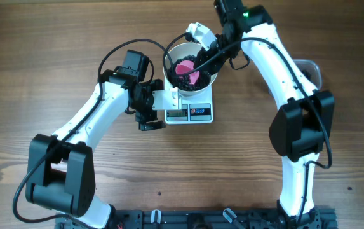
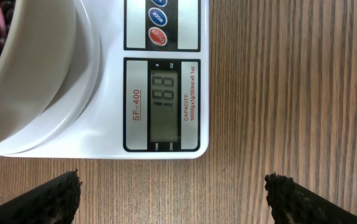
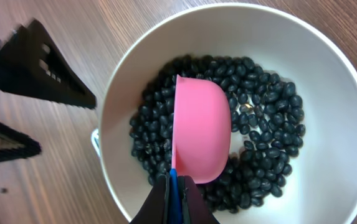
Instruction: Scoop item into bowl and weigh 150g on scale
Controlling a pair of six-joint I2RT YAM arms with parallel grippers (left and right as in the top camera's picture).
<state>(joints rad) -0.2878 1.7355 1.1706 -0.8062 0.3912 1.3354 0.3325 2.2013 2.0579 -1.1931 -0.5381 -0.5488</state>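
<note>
The white bowl point(image 1: 175, 51) stands on the small white scale point(image 1: 190, 114) and holds a layer of black beans point(image 3: 265, 106). Over the beans sits the pink scoop point(image 3: 200, 130), its rounded outer side turned up to the right wrist view. My right gripper point(image 3: 175, 180) is shut on the scoop's thin blue handle above the bowl's near wall point(image 3: 328, 93). My left gripper point(image 2: 172, 186) is open and empty over bare wood just left of the scale point(image 2: 103, 106), apart from it. The display point(image 2: 164, 106) reads 188.
A clear plastic tub point(image 1: 310, 69) lies partly hidden behind my right arm at the right. The left arm's black fingers point(image 3: 35, 62) show beside the bowl in the right wrist view. Bare wooden table point(image 1: 54, 51) surrounds the scale.
</note>
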